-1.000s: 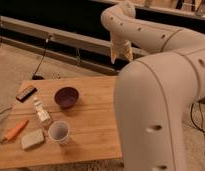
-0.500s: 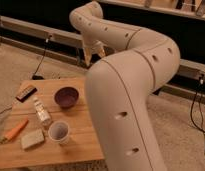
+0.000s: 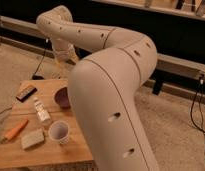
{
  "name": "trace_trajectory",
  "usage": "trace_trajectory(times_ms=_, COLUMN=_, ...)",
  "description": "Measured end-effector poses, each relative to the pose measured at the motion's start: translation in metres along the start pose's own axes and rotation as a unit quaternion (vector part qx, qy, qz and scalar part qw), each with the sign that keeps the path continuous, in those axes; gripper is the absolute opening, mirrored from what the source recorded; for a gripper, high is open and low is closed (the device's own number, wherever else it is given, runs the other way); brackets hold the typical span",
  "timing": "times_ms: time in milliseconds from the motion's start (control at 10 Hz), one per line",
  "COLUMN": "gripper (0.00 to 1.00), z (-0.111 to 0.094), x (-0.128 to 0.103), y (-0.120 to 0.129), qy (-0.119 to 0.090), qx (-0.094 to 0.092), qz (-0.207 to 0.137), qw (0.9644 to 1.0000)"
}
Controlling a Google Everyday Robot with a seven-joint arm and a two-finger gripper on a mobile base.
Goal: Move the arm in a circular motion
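The arm (image 3: 113, 95) is thick, cream-white and tubular with small dark screw holes. It rises from the bottom centre, bends at a rounded elbow (image 3: 138, 47), and runs left to a second rounded joint (image 3: 55, 20). From there the wrist drops to the short gripper (image 3: 65, 54), which hangs above the far edge of the wooden table (image 3: 26, 155). The arm's big lower segment hides the table's right part.
On the table lie a dark purple bowl (image 3: 60, 97) partly behind the arm, a white cup (image 3: 59, 132), a small bottle (image 3: 42, 111), an orange carrot (image 3: 16, 129), a tan sponge (image 3: 32, 139) and a dark flat block (image 3: 26, 92). Cables trail on the carpet at right (image 3: 198, 107).
The arm has swung steadily to the left across the view. Its upper joint and gripper now sit further left, and the lower segment covers more of the table.
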Motion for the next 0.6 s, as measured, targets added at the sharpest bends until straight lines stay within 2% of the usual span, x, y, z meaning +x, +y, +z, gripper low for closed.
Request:
trace_trajectory(times_ms=200, gripper=0.65, z=-0.002, x=0.012, y=0.05, qy=0.004, qx=-0.015, qz=-0.061, qw=0.998)
trace_trajectory(times_ms=400, gripper=0.65, z=-0.006, x=0.035, y=0.088, qy=0.009, qx=-0.025, qz=-0.109, qw=0.9937)
trace_trajectory(times_ms=600, gripper=0.65, z=-0.01, x=0.078, y=0.121, qy=0.025, qx=-0.038, qz=-0.148, qw=0.9879)
